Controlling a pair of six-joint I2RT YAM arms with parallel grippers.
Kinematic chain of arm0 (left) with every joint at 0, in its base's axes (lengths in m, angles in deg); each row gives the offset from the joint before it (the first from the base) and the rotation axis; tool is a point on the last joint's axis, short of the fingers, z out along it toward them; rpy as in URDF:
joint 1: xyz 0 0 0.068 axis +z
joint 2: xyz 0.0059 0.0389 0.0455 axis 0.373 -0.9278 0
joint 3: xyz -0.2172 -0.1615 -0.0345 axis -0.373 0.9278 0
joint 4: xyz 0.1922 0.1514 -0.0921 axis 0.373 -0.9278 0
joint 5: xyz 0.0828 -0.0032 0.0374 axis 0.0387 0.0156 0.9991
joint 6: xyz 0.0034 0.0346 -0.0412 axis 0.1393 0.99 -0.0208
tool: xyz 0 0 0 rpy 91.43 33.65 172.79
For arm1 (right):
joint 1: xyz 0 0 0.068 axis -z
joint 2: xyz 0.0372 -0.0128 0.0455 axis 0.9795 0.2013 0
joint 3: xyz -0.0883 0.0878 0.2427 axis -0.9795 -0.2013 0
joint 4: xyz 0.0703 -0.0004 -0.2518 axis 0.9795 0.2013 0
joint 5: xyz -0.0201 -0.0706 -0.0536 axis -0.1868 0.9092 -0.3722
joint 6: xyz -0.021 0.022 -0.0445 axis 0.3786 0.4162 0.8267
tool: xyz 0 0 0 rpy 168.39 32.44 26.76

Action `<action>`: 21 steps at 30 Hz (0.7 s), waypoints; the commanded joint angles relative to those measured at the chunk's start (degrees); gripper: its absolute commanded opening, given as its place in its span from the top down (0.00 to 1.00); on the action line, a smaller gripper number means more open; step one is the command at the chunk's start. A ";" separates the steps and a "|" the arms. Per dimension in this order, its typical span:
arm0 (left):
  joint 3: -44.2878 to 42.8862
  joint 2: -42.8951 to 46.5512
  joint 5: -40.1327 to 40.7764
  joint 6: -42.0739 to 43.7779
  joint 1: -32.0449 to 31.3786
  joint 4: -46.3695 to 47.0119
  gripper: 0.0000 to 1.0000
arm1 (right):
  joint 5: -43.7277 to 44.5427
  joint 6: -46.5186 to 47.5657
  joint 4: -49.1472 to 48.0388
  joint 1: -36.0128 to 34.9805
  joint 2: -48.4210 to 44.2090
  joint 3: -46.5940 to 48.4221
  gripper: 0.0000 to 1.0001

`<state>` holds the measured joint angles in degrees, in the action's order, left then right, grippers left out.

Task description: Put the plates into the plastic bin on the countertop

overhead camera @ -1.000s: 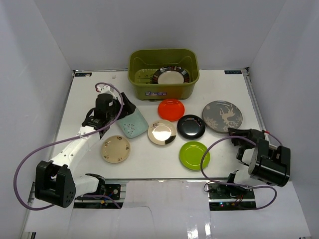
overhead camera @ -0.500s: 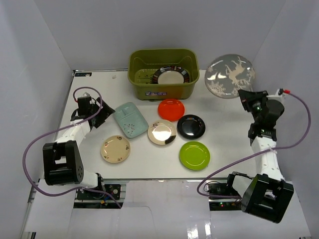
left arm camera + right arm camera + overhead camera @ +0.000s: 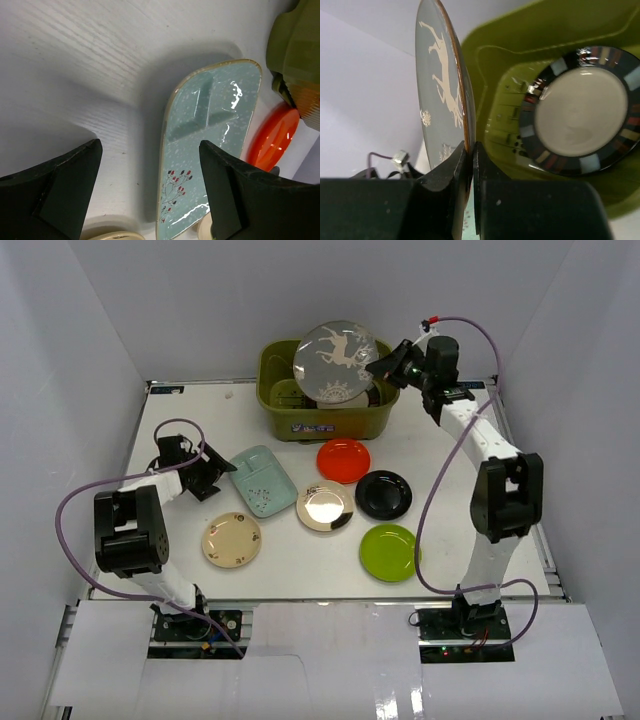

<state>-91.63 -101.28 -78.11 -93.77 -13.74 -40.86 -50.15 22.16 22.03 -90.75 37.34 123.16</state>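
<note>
**A:** What is the right gripper (image 3: 471, 150) doing?

**B:** Its jaws are pinched together on the rim of the grey plate (image 3: 442, 100). The plate is held on edge in the air over the olive plastic bin (image 3: 275, 390), which stands at the far side of the white surface (image 3: 450, 490).

**A:** How would that plate handle?

**B:** Probably stiff, glazed and slippery, and breakable if dropped. The thin rim is the only place to hold it, so it may swing in the grip.

**A:** And its look?

**B:** Round and grey, with pale deer and snowflake figures and a thin brown edge. A black-rimmed cream plate (image 3: 580, 110) already lies in the bin.

**A:** And the left gripper (image 3: 149, 150)?

**B:** Its jaws are wide apart, low over the surface. It is just beside the pale teal plate (image 3: 210, 130) and holds nothing.
</note>
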 commanded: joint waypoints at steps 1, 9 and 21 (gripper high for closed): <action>-2.20 -0.70 -4.01 -0.66 0.01 1.66 0.11 | 2.02 1.62 0.60 -0.99 7.31 13.07 0.92; -2.99 -4.39 -7.36 0.39 -0.43 2.19 0.15 | 3.07 3.73 7.82 -3.98 20.79 26.39 0.92; -5.80 -10.37 -6.48 -0.13 -3.41 2.54 0.31 | 12.21 11.73 12.83 -7.33 22.47 22.79 0.54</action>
<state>-96.54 -109.52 -85.37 -94.32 -15.25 -37.12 -39.99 30.47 37.63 -96.87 63.39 144.18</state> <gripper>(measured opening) 0.696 0.424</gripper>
